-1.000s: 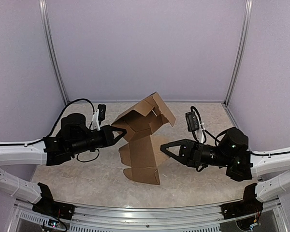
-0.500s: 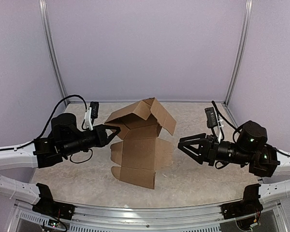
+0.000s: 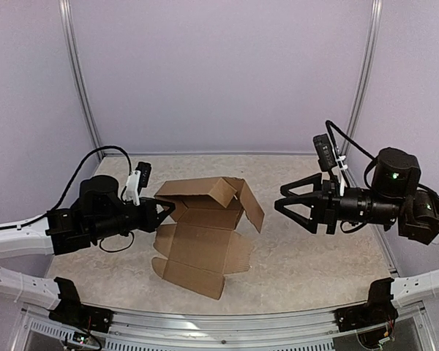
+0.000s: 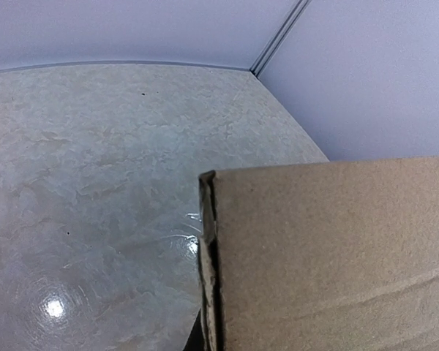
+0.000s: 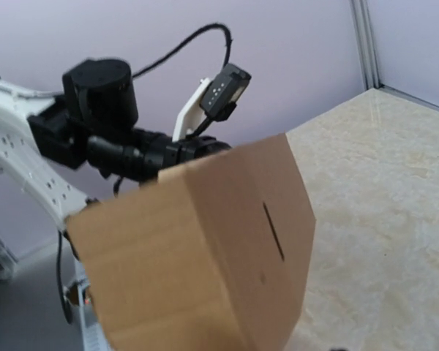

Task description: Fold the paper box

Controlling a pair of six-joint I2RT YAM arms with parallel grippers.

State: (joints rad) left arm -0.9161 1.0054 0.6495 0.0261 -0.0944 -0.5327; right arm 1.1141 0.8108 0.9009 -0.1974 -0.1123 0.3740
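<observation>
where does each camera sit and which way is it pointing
Top external: above, behind the bases, looking down on the table; left tool and right tool show.
Left wrist: faces the far right corner; paper box fills the lower right, own fingers all but hidden.
Right wrist: faces left across the paper box at the left arm; own fingers hardly seen.
All share the paper box.

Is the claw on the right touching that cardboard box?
Apart. The top view shows bare table between the open right gripper and the paper box.
</observation>
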